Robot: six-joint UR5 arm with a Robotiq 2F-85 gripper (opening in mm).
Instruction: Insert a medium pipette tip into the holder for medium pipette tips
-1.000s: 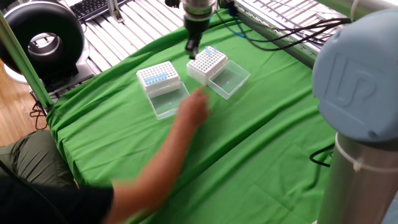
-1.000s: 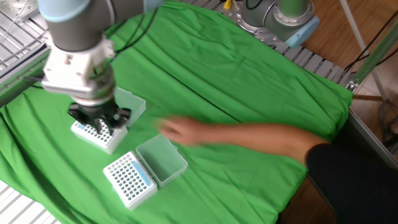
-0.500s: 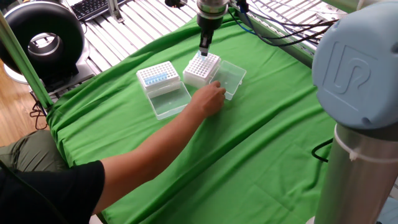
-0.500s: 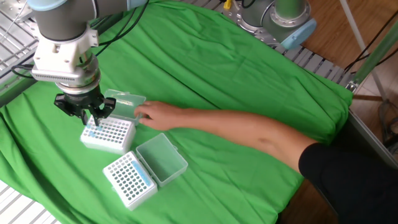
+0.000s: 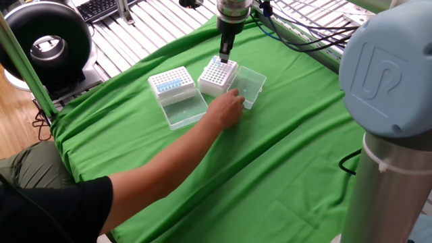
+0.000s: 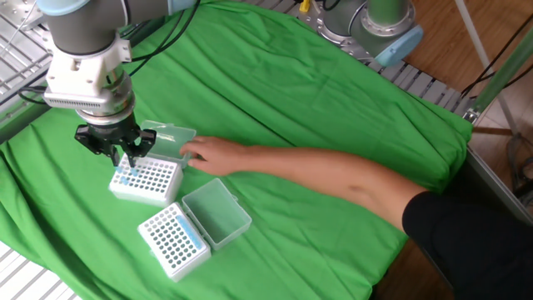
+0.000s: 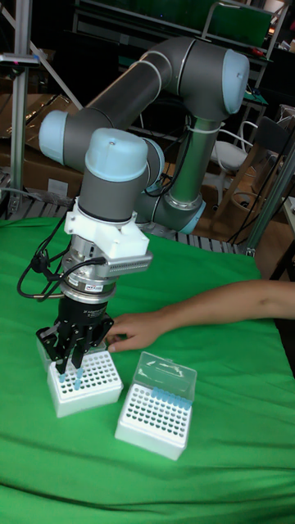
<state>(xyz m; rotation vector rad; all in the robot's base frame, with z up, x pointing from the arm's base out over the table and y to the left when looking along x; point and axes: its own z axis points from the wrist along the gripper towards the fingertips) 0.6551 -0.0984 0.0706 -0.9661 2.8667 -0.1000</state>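
Two alike white racks lie on the green cloth, lids open. My gripper (image 5: 225,54) (image 6: 125,160) (image 7: 74,370) hangs over the far corner of the holder for medium pipette tips (image 5: 217,77) (image 6: 148,181) (image 7: 88,383), fingers close together. Between them is only an empty gap above the hole grid, beside some blue tips. The second rack (image 5: 172,82) (image 6: 172,240) (image 7: 154,416) stands apart from my gripper.
A person's hand (image 5: 229,106) (image 6: 200,154) (image 7: 131,329) rests against the holder's clear lid (image 5: 250,84) (image 6: 169,140), the arm stretching across the cloth. Cables (image 5: 304,37) trail at the back. A black ring device (image 5: 47,40) and a keyboard (image 5: 98,8) sit off the cloth.
The person's hand reached in and shifted the holder by its lid. My gripper moved over the holder's far corner and has held almost still for the last half second.
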